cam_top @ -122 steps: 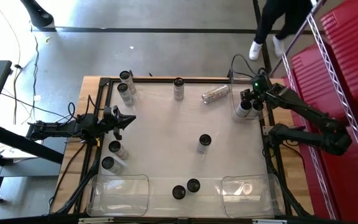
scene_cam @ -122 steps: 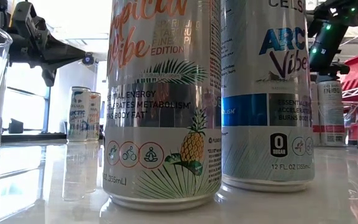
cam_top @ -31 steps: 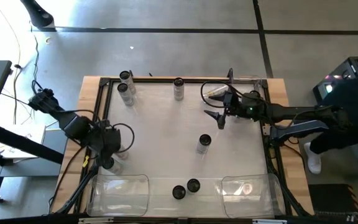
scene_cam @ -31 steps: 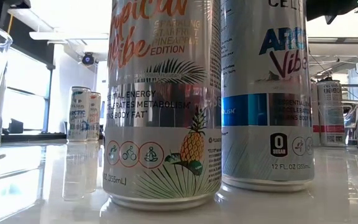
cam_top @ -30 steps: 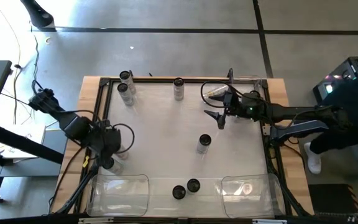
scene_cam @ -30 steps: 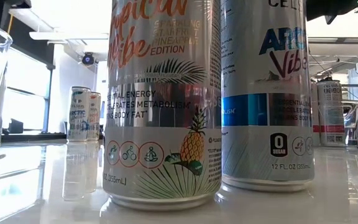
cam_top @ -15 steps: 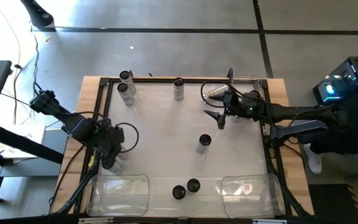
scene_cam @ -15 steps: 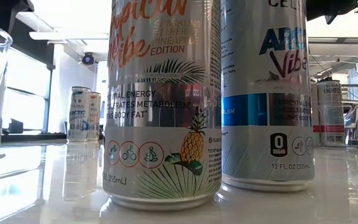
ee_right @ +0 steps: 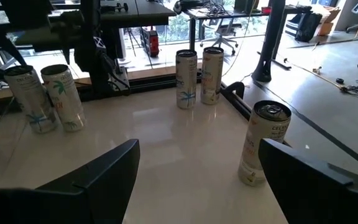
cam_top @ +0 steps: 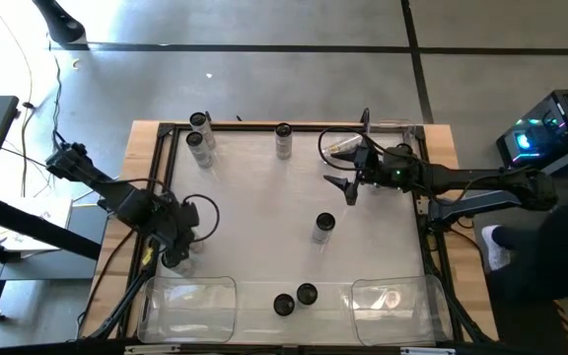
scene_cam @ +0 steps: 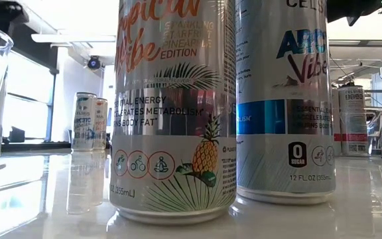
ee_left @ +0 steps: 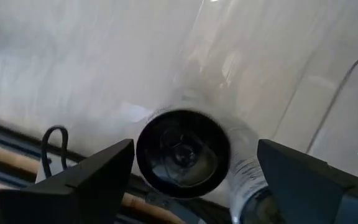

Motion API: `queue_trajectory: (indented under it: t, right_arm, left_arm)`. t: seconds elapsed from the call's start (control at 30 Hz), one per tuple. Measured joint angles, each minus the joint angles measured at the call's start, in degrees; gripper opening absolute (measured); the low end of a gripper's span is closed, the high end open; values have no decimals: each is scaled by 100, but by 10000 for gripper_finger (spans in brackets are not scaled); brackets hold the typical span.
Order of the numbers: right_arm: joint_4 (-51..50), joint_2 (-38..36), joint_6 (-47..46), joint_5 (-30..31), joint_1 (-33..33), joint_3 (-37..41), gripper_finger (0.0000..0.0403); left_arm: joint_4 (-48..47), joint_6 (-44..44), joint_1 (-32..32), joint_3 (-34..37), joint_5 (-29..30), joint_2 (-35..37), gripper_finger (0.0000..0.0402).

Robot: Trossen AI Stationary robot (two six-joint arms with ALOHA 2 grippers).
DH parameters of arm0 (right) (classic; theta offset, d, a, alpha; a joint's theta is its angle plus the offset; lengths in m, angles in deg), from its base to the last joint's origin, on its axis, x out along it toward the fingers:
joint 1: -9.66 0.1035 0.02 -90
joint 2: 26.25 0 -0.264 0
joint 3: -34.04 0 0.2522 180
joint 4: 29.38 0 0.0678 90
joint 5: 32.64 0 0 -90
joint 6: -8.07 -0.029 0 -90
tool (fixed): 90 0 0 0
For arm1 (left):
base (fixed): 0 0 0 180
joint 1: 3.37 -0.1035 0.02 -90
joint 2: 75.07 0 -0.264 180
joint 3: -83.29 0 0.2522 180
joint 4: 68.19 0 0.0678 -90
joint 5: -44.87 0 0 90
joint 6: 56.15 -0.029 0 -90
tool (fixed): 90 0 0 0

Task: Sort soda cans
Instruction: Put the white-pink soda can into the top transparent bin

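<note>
Down at the table's left edge, the left gripper (cam_top: 177,248) hangs spread over an upright soda can (ee_left: 183,153), its fingers (ee_left: 89,174) above and not touching it. Meanwhile the right gripper (cam_top: 340,185) waits parted near the far-right corner.

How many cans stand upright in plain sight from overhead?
6 cans: two at the far left corner, one mid far edge, one at centre, two at the near edge. Others may hide under the arms.
</note>
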Motion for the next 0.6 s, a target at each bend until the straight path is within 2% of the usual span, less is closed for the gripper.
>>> queue_trajectory:
  t: [0.6]
  right_arm:
    - [-48,0,0,-13,0,0,325]
  left_arm:
    - [79,39,-36,303,155,17,337]
